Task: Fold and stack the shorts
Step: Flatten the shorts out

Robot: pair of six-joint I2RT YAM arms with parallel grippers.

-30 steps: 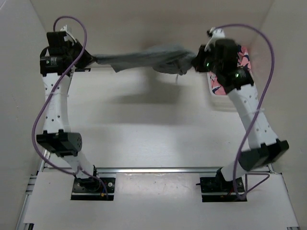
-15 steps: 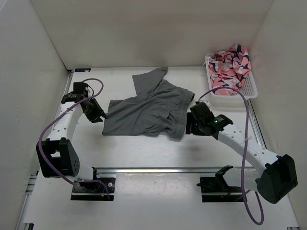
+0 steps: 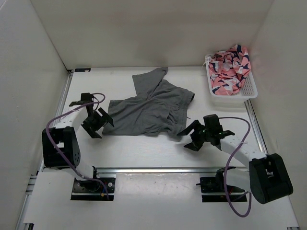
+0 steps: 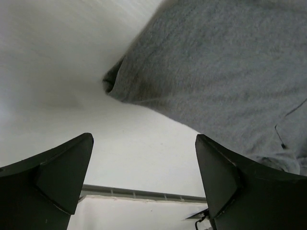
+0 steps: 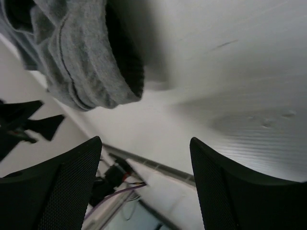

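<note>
Top external: shorts (image 3: 148,112) between spread jaws.

Soft, even light from above fills the top view, which is sharp throughout, with only faint shadows on the white surface (image 3: 144,148) under the arms. Both wrist views are dimmer and smeared. There the surface streaks with blur, the shorts (image 5: 86,57) cast a dark shadow, and the left hand (image 4: 144,138) and right hand (image 5: 145,140) show as near-black shapes.

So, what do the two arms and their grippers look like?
Both the left arm and right arm have white links, black joints and a loose purple cable. The left gripper and right gripper are black with wedge-shaped fingers; a green light glows by the right one.
</note>
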